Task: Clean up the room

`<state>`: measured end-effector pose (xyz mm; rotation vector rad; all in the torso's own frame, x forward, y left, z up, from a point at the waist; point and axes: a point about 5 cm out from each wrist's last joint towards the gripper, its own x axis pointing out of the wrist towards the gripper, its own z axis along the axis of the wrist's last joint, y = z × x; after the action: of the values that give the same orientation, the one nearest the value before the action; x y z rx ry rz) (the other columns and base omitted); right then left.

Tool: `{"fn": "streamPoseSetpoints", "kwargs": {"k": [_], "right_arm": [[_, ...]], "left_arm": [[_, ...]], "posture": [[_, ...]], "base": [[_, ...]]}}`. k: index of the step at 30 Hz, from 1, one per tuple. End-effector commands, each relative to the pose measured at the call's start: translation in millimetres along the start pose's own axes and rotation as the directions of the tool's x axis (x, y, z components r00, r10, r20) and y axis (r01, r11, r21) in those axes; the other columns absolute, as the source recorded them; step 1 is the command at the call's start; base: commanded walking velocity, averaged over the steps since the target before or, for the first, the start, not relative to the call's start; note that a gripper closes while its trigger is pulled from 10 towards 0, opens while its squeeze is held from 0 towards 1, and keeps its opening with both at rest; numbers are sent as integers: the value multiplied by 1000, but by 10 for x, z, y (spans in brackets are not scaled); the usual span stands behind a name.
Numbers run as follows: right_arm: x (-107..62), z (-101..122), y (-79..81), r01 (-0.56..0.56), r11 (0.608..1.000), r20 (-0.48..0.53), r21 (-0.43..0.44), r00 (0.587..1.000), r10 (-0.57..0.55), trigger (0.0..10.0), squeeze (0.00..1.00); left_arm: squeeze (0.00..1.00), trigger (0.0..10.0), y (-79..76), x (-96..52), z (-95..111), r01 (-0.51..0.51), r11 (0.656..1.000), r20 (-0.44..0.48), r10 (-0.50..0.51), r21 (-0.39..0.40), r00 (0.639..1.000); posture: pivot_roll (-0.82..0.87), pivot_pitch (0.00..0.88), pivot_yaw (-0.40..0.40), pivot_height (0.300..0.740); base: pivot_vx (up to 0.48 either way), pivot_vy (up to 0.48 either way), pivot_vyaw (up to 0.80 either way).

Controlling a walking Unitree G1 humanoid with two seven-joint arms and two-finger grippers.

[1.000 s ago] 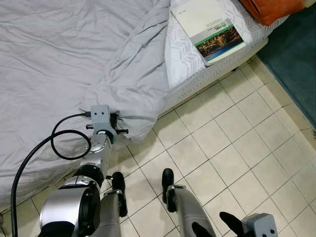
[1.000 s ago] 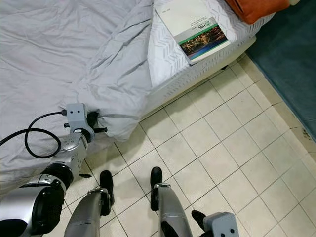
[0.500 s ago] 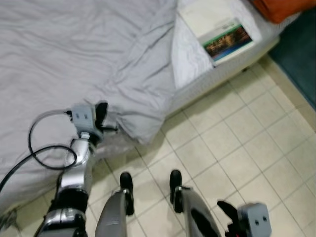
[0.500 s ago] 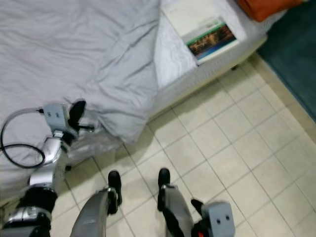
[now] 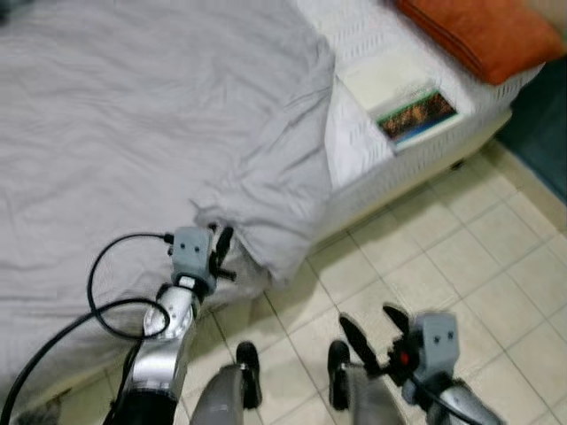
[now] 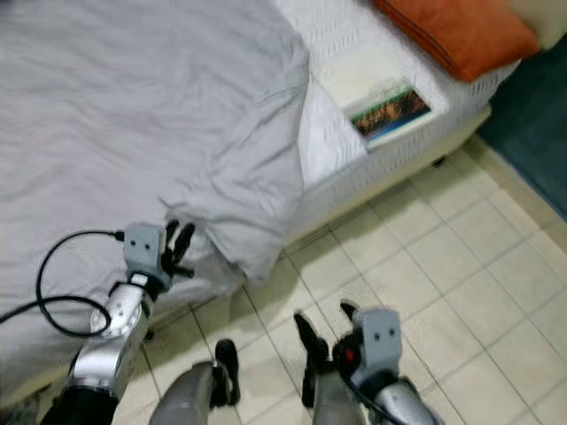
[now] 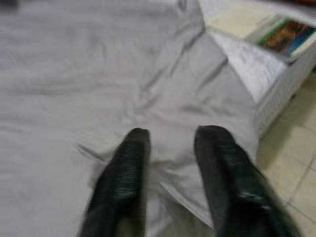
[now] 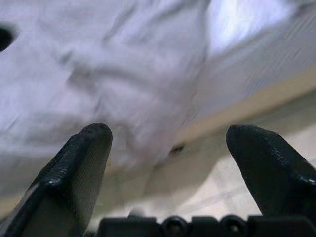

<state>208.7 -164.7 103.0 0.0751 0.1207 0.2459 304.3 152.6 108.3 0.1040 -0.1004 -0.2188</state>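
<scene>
Even soft daylight, motion blur throughout

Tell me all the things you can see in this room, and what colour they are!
Blanket: one, grey, rumpled, spread over the bed, corner hanging off the edge.
Mattress: one, white, bare beside the blanket.
Book: one, pale cover with a green-edged picture, on the mattress.
Pillow: one, orange, at the bed's far corner.
Floor: cream tiles.
Left hand: black fingers open, at the blanket's hanging corner.
Right hand: black fingers open, over the floor.
</scene>
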Motion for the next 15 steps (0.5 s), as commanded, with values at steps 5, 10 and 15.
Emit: {"fn": "streamPoseSetpoints", "kwargs": {"k": [5,10,15], "right_arm": [[215,25,-311,158,986,91,-56,984,-153,10000,1000],[330,65,-324,135,985,125,-108,985,-121,10000,1000],[387,74,-418,89,985,104,-150,992,-74,10000,1000]], "left_arm": [[1000,10000,-61,-156,-71,-95,994,-49,92,-53,995],[1000,10000,-104,-250,-239,-141,985,-96,132,-102,987],[1000,10000,-210,-379,-494,-183,972,-190,154,-145,970]], "posture": [[-86,0,75,740],[-99,0,55,740],[-120,0,-27,740]], "base": [[0,0,0],[0,0,0],[0,0,0]]}}
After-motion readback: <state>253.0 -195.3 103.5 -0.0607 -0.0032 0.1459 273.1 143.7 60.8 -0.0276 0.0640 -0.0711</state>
